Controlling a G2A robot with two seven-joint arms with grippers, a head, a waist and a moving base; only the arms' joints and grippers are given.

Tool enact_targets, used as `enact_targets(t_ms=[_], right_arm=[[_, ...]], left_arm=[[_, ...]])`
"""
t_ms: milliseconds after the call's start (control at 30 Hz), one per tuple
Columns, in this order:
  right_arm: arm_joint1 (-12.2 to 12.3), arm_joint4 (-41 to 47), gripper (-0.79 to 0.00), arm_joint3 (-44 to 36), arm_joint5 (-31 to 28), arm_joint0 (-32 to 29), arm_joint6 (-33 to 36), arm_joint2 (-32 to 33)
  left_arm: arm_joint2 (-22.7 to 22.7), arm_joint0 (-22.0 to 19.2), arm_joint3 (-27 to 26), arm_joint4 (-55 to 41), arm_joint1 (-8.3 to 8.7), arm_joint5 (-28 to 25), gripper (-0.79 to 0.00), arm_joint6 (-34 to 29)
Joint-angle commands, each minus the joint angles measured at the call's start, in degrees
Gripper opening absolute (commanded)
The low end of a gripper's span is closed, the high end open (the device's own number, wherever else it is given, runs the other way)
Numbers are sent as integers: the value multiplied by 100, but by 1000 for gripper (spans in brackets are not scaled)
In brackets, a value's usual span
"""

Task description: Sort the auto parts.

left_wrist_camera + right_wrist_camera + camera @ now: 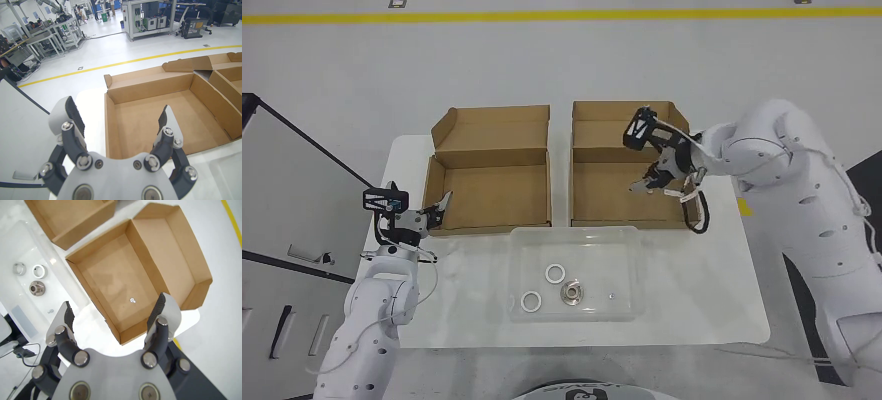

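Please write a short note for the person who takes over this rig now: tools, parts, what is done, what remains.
Left tool: open, holding nothing, at the outer edge of the left box.
Right tool: open, holding nothing, above the right box.
Done: one small metal piece lies in the right box.
To do: in the clear tray, grey ring, white ring, flanged hub and small screw wait for sorting.
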Motion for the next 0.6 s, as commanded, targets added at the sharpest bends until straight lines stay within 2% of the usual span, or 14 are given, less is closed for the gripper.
enact_targets(t_ms=[0,367,567], right_arm=[[137,95,0,-167,-69,139,-67,-248],[927,535,0,-661,-679,1535,-677,-2295],[1192,788,0,-704,-989,2493,-987,-3415]], left_arm=[[0,0,0,0,0,0,0,0],[0,0,0,0,0,0,0,0],[0,0,0,0,0,0,0,0]])
